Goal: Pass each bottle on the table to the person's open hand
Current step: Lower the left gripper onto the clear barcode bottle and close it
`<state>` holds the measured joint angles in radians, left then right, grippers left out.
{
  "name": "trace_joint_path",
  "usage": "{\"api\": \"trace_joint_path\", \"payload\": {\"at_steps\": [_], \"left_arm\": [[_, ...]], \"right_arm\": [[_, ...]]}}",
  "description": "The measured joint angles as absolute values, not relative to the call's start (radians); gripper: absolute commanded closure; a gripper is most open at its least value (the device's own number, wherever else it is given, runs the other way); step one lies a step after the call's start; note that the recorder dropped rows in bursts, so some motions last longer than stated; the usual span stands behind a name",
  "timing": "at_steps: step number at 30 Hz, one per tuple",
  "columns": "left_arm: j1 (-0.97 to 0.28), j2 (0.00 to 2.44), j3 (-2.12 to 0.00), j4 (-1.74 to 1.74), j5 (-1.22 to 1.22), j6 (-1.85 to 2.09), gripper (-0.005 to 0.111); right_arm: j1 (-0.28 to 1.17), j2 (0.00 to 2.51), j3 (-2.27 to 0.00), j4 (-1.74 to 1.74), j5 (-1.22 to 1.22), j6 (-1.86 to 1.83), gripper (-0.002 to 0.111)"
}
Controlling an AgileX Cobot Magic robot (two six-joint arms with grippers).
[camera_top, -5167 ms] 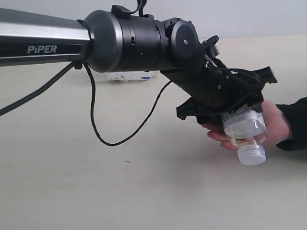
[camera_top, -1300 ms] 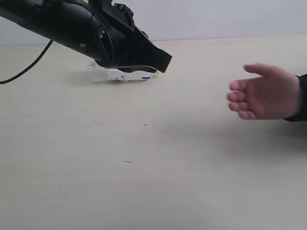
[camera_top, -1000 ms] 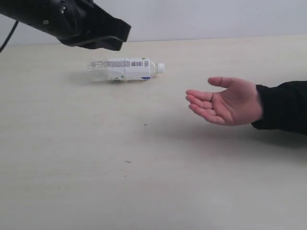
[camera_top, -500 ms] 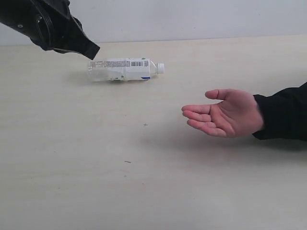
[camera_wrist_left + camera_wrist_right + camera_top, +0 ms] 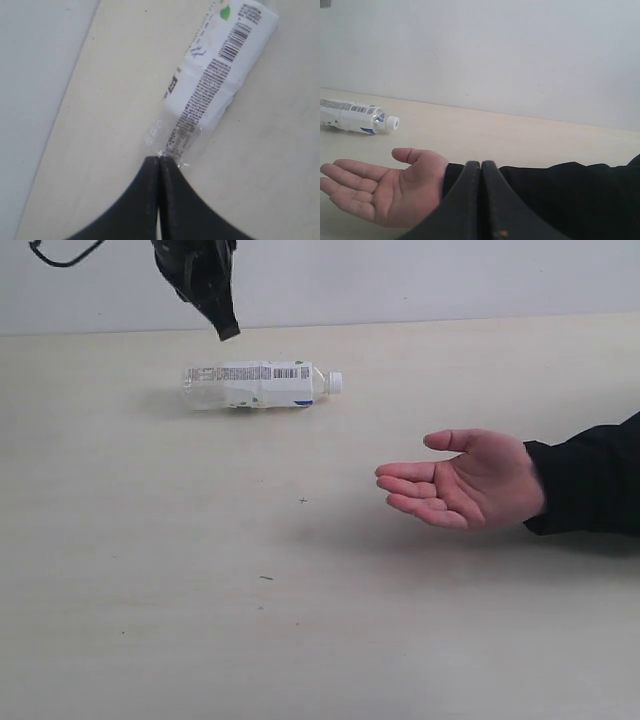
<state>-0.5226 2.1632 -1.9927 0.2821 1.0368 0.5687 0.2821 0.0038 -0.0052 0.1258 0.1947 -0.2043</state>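
Note:
One white-labelled bottle [image 5: 258,385] with a white cap lies on its side on the table [image 5: 150,570], toward the back; it also shows in the left wrist view [image 5: 215,90] and the right wrist view [image 5: 355,116]. The other bottles are out of view. The person's open hand [image 5: 462,480] is held palm up at the right, empty, black sleeve behind it. My left gripper [image 5: 222,328] hangs shut above the bottle's base end, apart from it, holding nothing [image 5: 159,160]. My right gripper [image 5: 481,164] is shut and empty, above the table on the near side of the hand [image 5: 385,187]; the exterior view does not show it.
A pale wall [image 5: 420,280] runs behind the table's far edge. The black sleeve [image 5: 590,485] reaches in from the right. A few dark specks [image 5: 303,501] mark the bare tabletop in front of the bottle.
The left arm has pulled back up and turned, its gripper tip now pointing down above the bottle. The hand has settled slightly lower and stays open and empty.

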Motion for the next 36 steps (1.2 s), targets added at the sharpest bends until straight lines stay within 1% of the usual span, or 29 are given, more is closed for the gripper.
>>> {"api": "trace_joint_path", "payload": {"at_steps": [6, 11, 12, 13, 14, 16, 17, 20, 21, 23, 25, 36], "left_arm": [[-0.519, 2.248, -2.028, 0.282, 1.027, 0.678, 0.107], [-0.512, 2.277, -2.03, 0.282, 0.906, 0.726, 0.106], [-0.512, 2.279, -2.03, 0.282, 0.881, 0.735, 0.105], [-0.512, 2.279, -2.03, 0.282, 0.864, 0.745, 0.101], [-0.512, 2.284, -2.032, 0.282, 0.85, 0.758, 0.095], [-0.512, 2.296, -2.032, 0.282, 0.838, 0.791, 0.08], [-0.512, 2.303, -2.032, 0.282, 0.835, 0.798, 0.069], [-0.512, 2.328, -2.032, 0.282, 0.834, 0.821, 0.03], [-0.512, 2.336, -2.032, 0.282, 0.834, 0.825, 0.019], [-0.512, 2.347, -2.032, 0.282, 0.834, 0.83, 0.008], [-0.512, 2.353, -2.032, 0.282, 0.834, 0.83, 0.005], [-0.512, 2.355, -2.032, 0.282, 0.859, 0.845, 0.006]], "right_arm": [[0.282, 0.004, -0.005, 0.126, 0.195, -0.204, 0.108], [0.282, 0.004, -0.005, 0.126, 0.195, -0.204, 0.108], [0.282, 0.004, -0.005, 0.126, 0.195, -0.204, 0.108], [0.282, 0.004, -0.005, 0.126, 0.195, -0.204, 0.108], [0.282, 0.004, -0.005, 0.126, 0.195, -0.204, 0.108], [0.282, 0.004, -0.005, 0.126, 0.195, -0.204, 0.108], [0.282, 0.004, -0.005, 0.126, 0.195, -0.204, 0.108], [0.282, 0.004, -0.005, 0.126, 0.195, -0.204, 0.108], [0.282, 0.004, -0.005, 0.126, 0.195, -0.204, 0.108], [0.282, 0.004, -0.005, 0.126, 0.195, -0.204, 0.108], [0.282, 0.004, -0.005, 0.126, 0.195, -0.204, 0.108], [0.282, 0.004, -0.005, 0.126, 0.197, -0.204, 0.108]]}}
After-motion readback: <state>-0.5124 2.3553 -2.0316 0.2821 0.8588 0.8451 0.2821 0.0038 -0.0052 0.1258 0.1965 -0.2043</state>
